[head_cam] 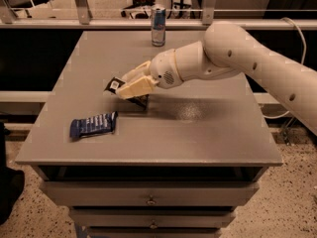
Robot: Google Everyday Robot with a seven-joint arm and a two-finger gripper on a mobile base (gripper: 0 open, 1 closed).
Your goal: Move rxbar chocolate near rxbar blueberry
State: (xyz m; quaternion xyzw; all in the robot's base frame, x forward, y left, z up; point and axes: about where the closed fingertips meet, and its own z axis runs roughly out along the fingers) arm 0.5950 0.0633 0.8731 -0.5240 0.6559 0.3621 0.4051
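Observation:
The rxbar chocolate point(115, 85), a dark bar with a white label end, is in my gripper point(130, 87) a little above the grey table point(198, 128), left of its middle. The cream fingers are opening around the bar; only its left end and a dark bit below the fingers show. The rxbar blueberry point(93, 125), a dark blue bar with white lettering, lies flat near the table's front left, below and left of the gripper, apart from it.
An upright blue-silver can point(158, 26) stands at the table's back edge. My white arm point(247, 58) reaches in from the right across the table. Drawers point(148, 200) are under the tabletop. A rail runs behind the table.

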